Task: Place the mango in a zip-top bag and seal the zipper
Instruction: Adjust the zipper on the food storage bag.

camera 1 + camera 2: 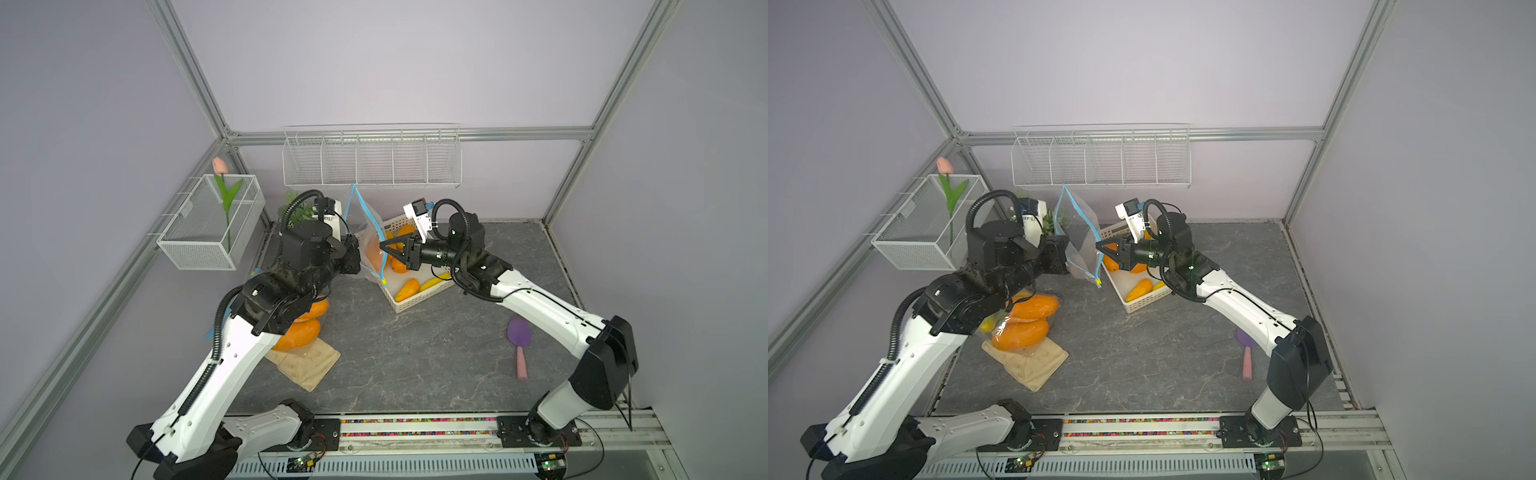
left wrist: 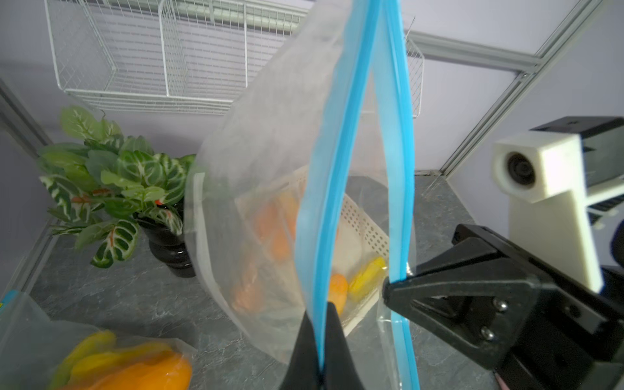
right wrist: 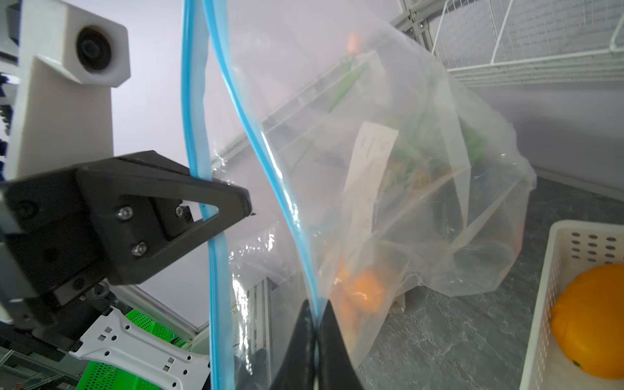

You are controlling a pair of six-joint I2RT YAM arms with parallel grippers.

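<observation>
Left pincer (image 2: 319, 317) clamping zip-top bag (image 2: 263, 152), right pincer (image 3: 316, 314) clamping opposite rim

You are in a robot lab cell: aluminium frame (image 1: 519, 134) and plain wall panels (image 1: 374, 62) enclose the tabletop (image 1: 415, 353).

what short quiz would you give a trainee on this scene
1. Where do the left gripper and right gripper pinch the bag? A) bottom B) zipper C) label
2. True or false: the zipper is sealed.
3. Fill in: loose mangoes lie in the white ____.
Key: 1 B; 2 false, its strips stand apart; 3 basket.
</observation>
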